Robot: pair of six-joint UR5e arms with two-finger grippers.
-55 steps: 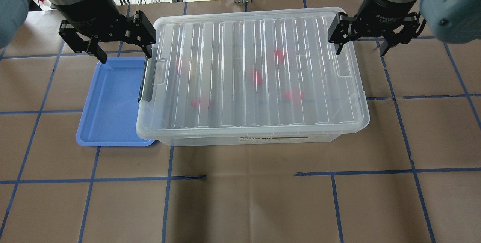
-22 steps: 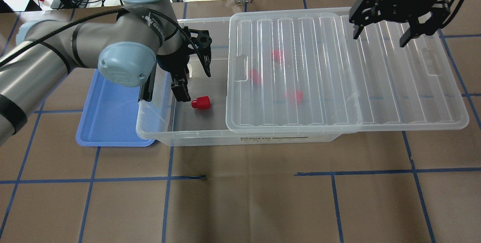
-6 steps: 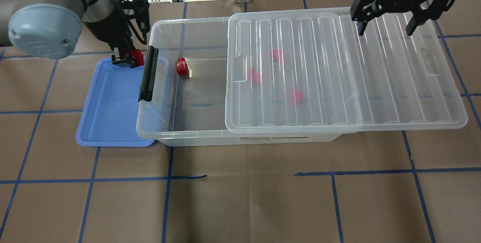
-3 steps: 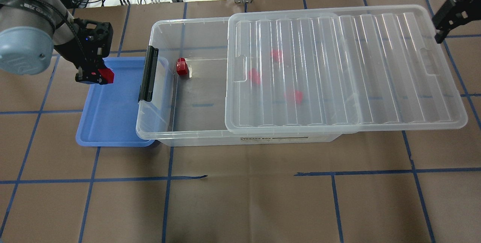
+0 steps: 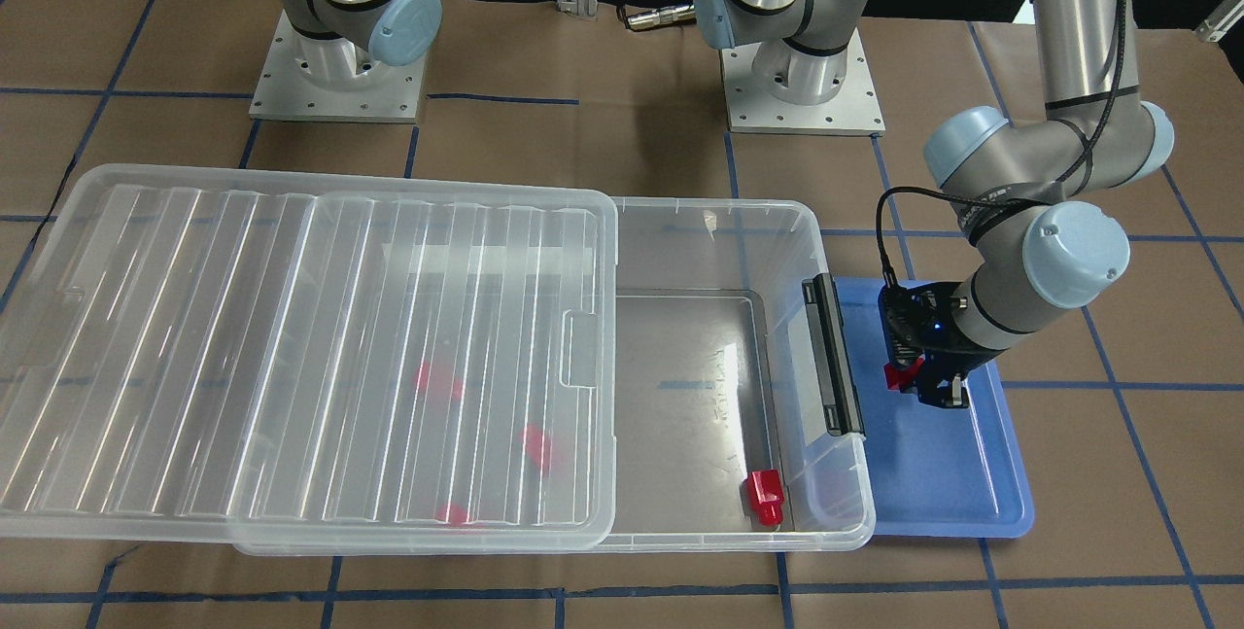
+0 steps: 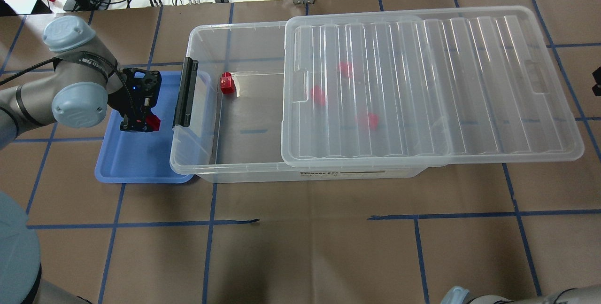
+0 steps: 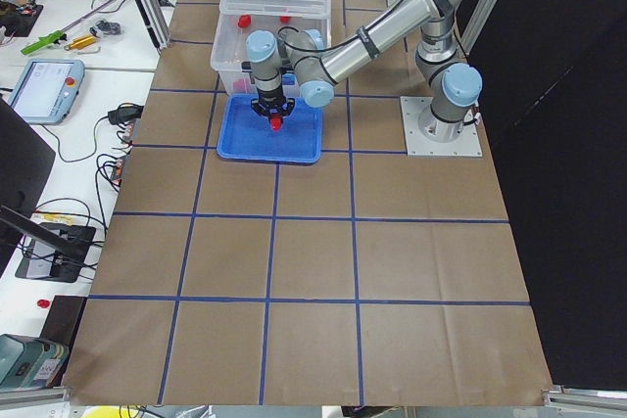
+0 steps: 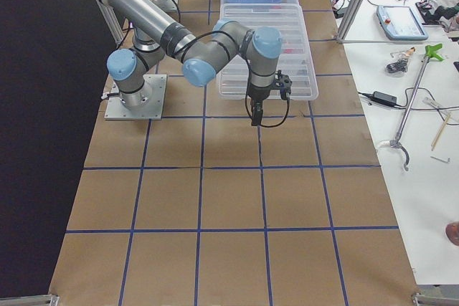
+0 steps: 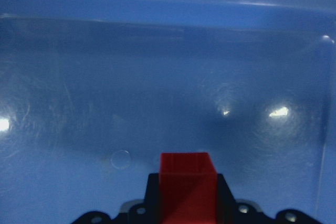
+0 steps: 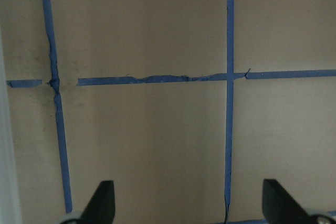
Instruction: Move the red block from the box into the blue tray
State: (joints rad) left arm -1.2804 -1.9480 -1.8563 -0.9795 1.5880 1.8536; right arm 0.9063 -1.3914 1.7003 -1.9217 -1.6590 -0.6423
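a: what's moved, biggest thing first?
b: not the box (image 6: 244, 175). its lid (image 6: 422, 83) is still slid off to the right, leaving the left end open. the blue tray (image 6: 136, 163) sits where it was, against the box's left end.
a: and the arms?
b: the left gripper (image 6: 138, 125) has come from the tray's far-left corner to over its middle, and lower. it's clamped on the red block (image 6: 153, 121), which hangs close above the tray floor; touching or not, i can't tell. the right gripper (image 10: 189, 203) has pulled away past the lid's right end, fingers spread, empty.
a: so?
b: the carry looks done; i'd judge only the release is left. another red block (image 6: 227, 83) stays in the box's far-left corner.
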